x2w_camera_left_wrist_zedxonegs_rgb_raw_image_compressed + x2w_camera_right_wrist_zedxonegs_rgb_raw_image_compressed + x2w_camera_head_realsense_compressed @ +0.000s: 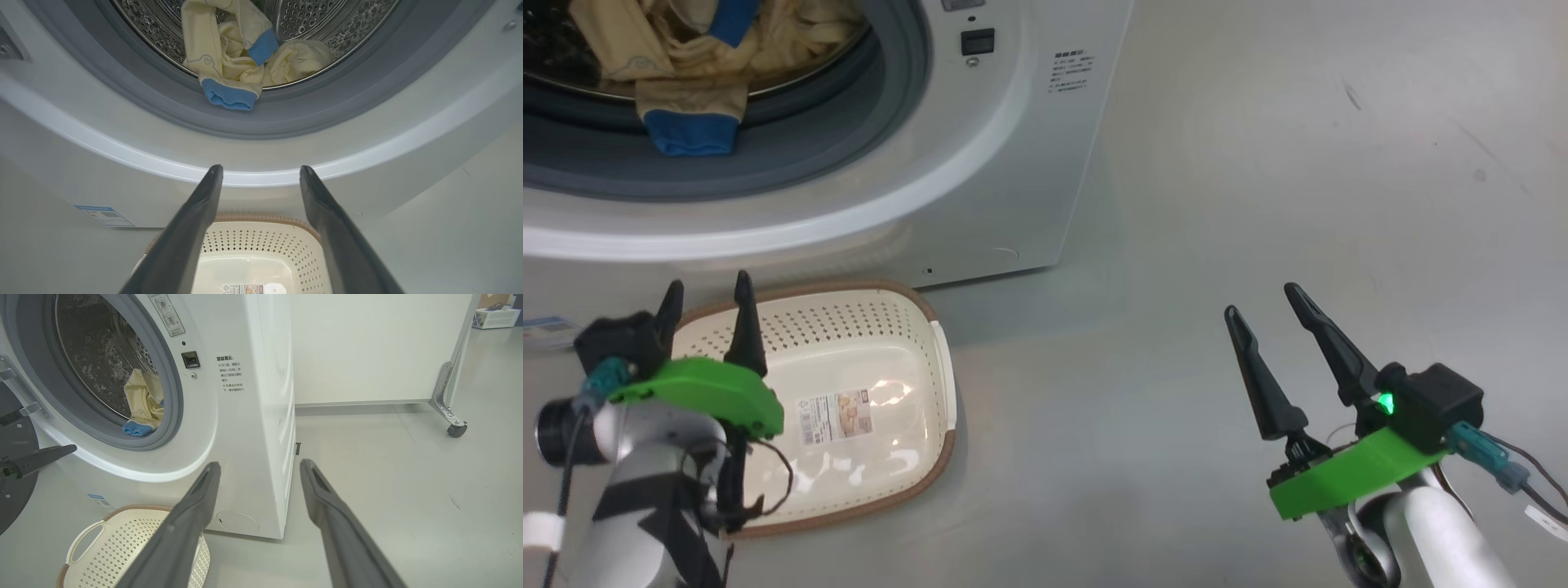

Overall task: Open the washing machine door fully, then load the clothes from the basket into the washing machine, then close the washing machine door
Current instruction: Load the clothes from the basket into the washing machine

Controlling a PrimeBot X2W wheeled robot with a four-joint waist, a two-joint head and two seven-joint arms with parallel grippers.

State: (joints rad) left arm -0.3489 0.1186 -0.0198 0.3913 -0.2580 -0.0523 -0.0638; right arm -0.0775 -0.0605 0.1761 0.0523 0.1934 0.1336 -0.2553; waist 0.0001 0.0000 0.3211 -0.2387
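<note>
Left claw (708, 283), right claw (1261, 299) spread wide, empty. Basket (833, 287) bare under left claw. Clothes (229, 61) in drum (351, 24) ahead, cuff (229, 96) over seal (286, 118). Loading looks done. Next: tuck cuff, swing door (14, 486), left of both claws, shut.

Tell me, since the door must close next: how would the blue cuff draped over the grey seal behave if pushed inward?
The blue cuff is probably floppy: it sags over the grey seal. Thin fabric, so likely light; a gentle push should fold it into the drum. It may slump back, since the clothes pile at the lip.
</note>
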